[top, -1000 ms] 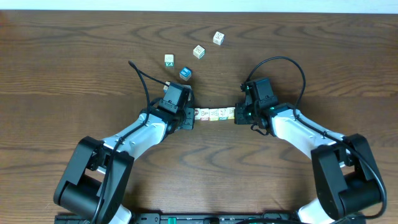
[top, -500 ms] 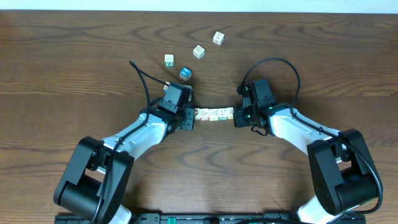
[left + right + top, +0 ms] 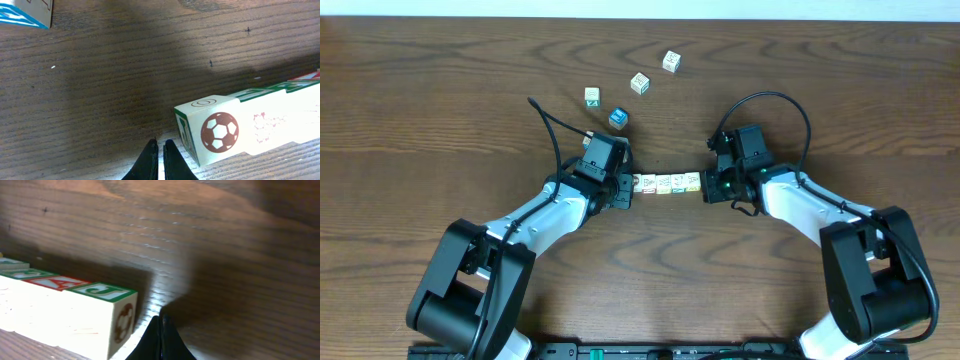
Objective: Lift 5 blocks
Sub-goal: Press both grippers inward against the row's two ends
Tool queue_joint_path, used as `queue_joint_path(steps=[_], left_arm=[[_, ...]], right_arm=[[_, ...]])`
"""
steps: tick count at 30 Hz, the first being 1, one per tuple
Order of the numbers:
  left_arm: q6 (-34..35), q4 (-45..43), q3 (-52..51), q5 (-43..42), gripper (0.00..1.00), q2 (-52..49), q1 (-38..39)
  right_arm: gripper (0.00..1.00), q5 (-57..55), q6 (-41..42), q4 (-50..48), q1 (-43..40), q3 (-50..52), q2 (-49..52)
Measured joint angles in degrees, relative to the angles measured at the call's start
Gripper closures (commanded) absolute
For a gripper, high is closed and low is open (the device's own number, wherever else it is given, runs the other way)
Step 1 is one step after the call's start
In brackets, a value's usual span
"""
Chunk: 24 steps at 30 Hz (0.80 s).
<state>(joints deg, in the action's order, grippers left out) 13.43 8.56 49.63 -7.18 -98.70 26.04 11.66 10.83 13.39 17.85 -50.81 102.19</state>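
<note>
Overhead, the row of blocks [image 3: 665,184] rests on the tabletop [image 3: 440,120] between the left tool [image 3: 625,190] and the right tool [image 3: 708,188], which has edged slightly outward (the squeeze has probably loosened). In the left wrist view, that tool's fingers are pressed together just beside the football block [image 3: 215,131]. In the right wrist view, the fingers are likewise pressed together near the ring-faced end block [image 3: 117,322], and nothing is lifted yet.

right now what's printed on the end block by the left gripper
A dark red soccer ball; the end block shows best in the left wrist view.
</note>
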Motion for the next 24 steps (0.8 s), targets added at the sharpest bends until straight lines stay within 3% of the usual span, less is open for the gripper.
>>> queue_joint_path(steps=[24], left_arm=[[0.0, -0.1, 0.0, 0.0, 0.93, 0.0, 0.0]], right_arm=[[0.99, 2.6, 0.3, 0.2, -0.4, -0.1, 0.1]])
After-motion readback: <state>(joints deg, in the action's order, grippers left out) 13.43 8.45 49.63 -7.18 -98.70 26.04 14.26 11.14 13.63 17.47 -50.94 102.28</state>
